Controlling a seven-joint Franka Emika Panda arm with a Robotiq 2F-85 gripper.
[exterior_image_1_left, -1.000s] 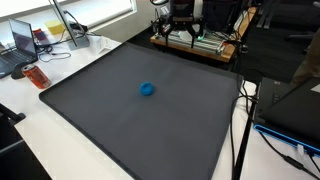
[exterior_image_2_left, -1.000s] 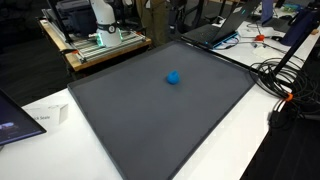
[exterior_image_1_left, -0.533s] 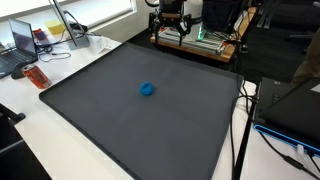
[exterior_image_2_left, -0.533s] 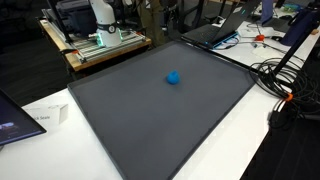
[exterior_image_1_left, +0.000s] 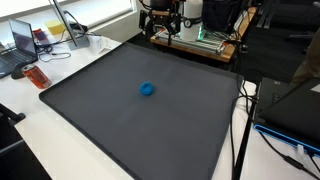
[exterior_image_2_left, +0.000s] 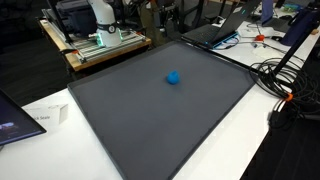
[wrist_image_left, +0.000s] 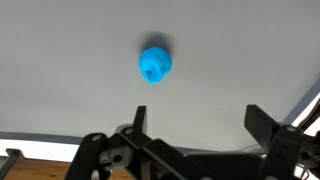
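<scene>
A small blue ball (exterior_image_1_left: 147, 89) lies near the middle of a large dark mat (exterior_image_1_left: 120, 120); it also shows in the other exterior view as the ball (exterior_image_2_left: 173, 77) on the mat (exterior_image_2_left: 150, 120). My gripper (exterior_image_1_left: 160, 22) hangs high over the mat's far edge, well away from the ball. In the wrist view the gripper (wrist_image_left: 200, 122) is open, its two dark fingers (wrist_image_left: 139, 118) wide apart with nothing between them. The ball (wrist_image_left: 155, 64) appears above them on the grey mat (wrist_image_left: 60, 60).
A wooden platform (exterior_image_1_left: 205, 44) with equipment stands behind the mat. A laptop (exterior_image_1_left: 22, 40) and an orange object (exterior_image_1_left: 37, 77) sit on the white table beside it. Another laptop (exterior_image_2_left: 215, 30), cables (exterior_image_2_left: 285, 85) and a white box (exterior_image_2_left: 45, 117) border the mat.
In an exterior view the gripper has moved sideways along the mat's far edge, toward the corner. The ball has not moved, and the jaws have stayed open.
</scene>
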